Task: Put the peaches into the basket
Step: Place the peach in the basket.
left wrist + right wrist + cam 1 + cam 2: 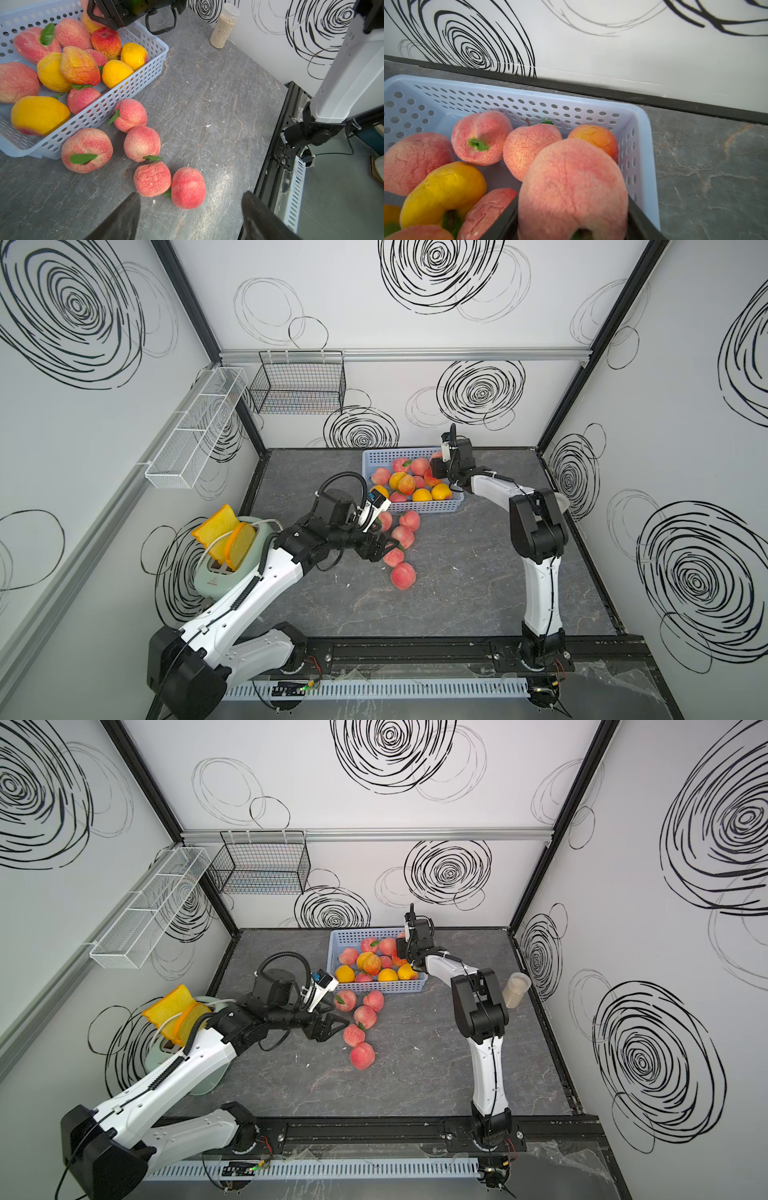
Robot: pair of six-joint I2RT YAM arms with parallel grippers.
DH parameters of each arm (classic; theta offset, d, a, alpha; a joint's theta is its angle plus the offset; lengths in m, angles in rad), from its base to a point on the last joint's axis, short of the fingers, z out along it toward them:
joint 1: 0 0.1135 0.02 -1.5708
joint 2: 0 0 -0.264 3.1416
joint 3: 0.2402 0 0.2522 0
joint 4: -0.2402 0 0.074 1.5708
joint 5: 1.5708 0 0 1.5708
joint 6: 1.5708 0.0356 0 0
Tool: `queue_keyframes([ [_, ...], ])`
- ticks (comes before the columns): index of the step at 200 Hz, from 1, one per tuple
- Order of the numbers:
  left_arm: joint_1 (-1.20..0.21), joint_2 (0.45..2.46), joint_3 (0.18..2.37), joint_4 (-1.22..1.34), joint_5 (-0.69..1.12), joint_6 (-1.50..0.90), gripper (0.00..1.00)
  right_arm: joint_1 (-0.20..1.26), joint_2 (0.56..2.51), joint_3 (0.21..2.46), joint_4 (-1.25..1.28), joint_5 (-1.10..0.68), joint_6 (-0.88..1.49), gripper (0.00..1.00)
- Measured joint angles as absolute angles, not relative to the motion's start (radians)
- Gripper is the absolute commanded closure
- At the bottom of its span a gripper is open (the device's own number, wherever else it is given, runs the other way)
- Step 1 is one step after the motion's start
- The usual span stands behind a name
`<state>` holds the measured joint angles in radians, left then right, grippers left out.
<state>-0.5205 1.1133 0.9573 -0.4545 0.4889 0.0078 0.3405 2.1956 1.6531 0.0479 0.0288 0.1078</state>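
Currently, right gripper (573,227) clamped on peach (571,182) over basket (529,97), left gripper (191,222) apart near peaches (142,143)

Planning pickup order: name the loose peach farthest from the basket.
The pink peach at the row's outer end; the four others lie nearer the basket.

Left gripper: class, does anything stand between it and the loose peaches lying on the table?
Nothing visible does. The left gripper is open, and the nearest peach lies just ahead of its fingers, with only bare table between them.
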Motion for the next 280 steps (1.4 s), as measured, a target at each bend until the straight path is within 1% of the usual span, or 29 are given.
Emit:
queue_keyframes([
  [17,-0.521,1.115,0.957,-0.455,0.489,0.008,0.19,0.34,2.224,1.684,0.046,0.026,0.107,0.38],
  [37,-0.521,1.115,0.957,-0.455,0.489,0.007,0.19,0.34,2.253,1.717,0.044,0.026,0.105,0.31],
  [54,-0.521,1.115,0.958,-0.455,0.489,0.007,0.19,0.34,2.267,1.73,0.043,0.027,0.106,0.23],
  [70,-0.521,1.115,0.957,-0.454,0.489,0.007,0.19,0.34,2.268,1.732,0.036,0.028,0.105,0.2],
  [120,-0.521,1.115,0.957,-0.454,0.489,0.007,0.19,0.34,2.268,1.732,0.026,0.029,0.105,0.15],
  [154,-0.521,1.115,0.958,-0.454,0.489,0.007,0.19,0.34,2.249,1.709,0.029,0.026,0.112,0.14],
  [211,-0.521,1.115,0.958,-0.454,0.489,0.004,0.19,0.34,2.074,1.542,0.064,0.015,0.136,0.13],
  [246,-0.521,1.115,0.957,-0.454,0.489,0.004,0.19,0.341,1.91,1.395,0.113,0.006,0.147,0.13],
  [280,-0.521,1.115,0.957,-0.453,0.489,0.003,0.19,0.344,1.721,1.193,0.173,-0.018,0.149,0.13],
])
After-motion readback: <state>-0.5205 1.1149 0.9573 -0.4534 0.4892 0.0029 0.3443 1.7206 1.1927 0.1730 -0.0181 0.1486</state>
